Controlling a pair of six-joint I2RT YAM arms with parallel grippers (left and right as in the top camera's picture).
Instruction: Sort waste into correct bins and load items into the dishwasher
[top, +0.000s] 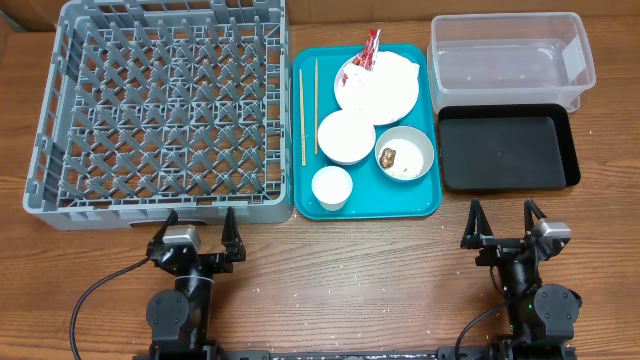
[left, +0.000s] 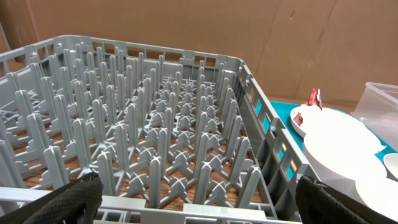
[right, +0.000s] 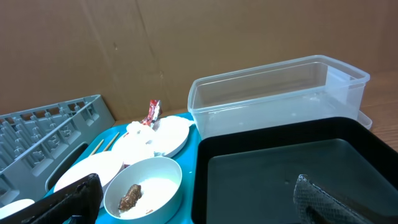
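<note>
Wood-grain table (top: 400, 280) fills the overhead view, with the grey dish rack (top: 160, 110) at upper left, the teal tray (top: 385, 203) at centre, and the clear tub (top: 580, 60) above the black tray (top: 505, 150) at upper right. On the teal tray lie the chopsticks (top: 308, 105), a plate (top: 385, 95) with the red wrapper (top: 371, 48) at its top edge, an empty bowl (top: 346, 136), a bowl with a brown lump (top: 404, 152), and a cup (top: 332, 186). Near the bottom, the left gripper (top: 199, 215) and right gripper (top: 502, 210) both stand with fingers spread wide, gripping nothing.
</note>
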